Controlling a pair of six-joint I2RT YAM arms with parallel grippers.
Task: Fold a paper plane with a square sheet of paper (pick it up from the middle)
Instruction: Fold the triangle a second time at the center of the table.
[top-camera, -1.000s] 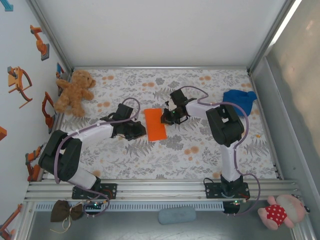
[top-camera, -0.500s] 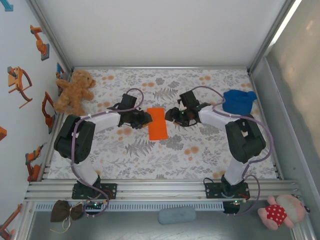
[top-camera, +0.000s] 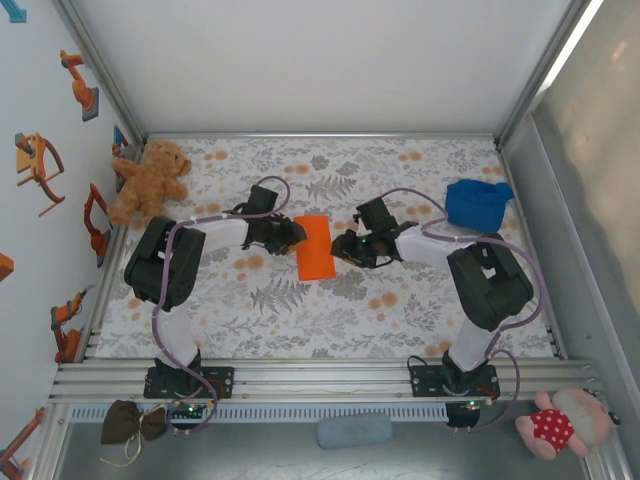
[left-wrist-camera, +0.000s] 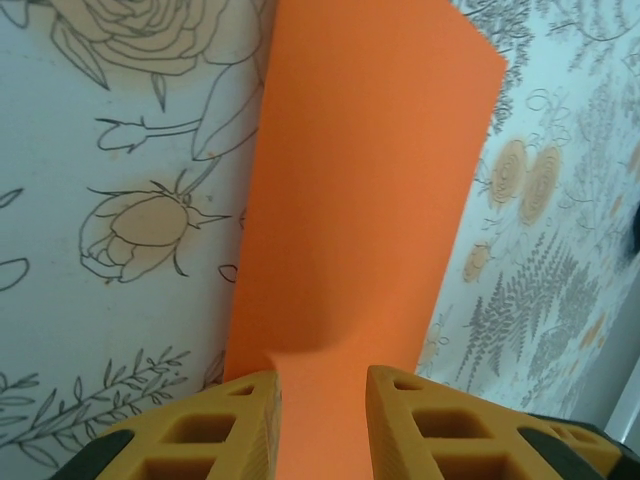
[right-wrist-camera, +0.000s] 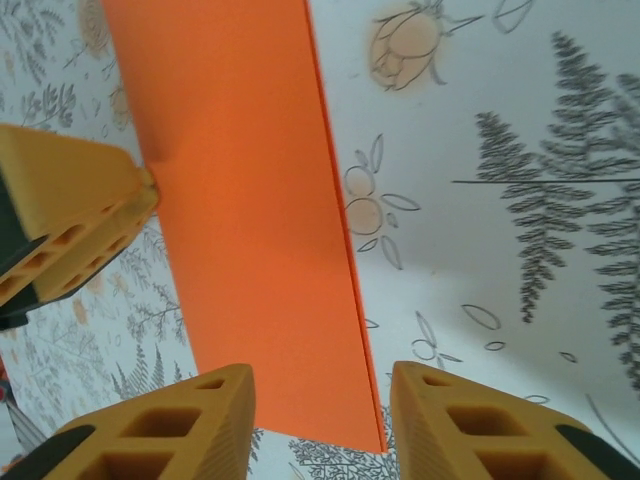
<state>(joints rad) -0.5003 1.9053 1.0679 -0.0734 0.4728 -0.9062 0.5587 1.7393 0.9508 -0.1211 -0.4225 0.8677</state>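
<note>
A tan teddy bear sits at the far left corner of the floral table cover, close to the left wall, which carries orange cartoon stickers. A crumpled blue cloth lies at the far right of the cover. Aluminium rails run along the near edge. In front of them, on the grey ledge, lie a brown bow-shaped pouch at the left, a grey-blue oblong pad in the middle, and a pink plush toy with a red spotted body at the right.
</note>
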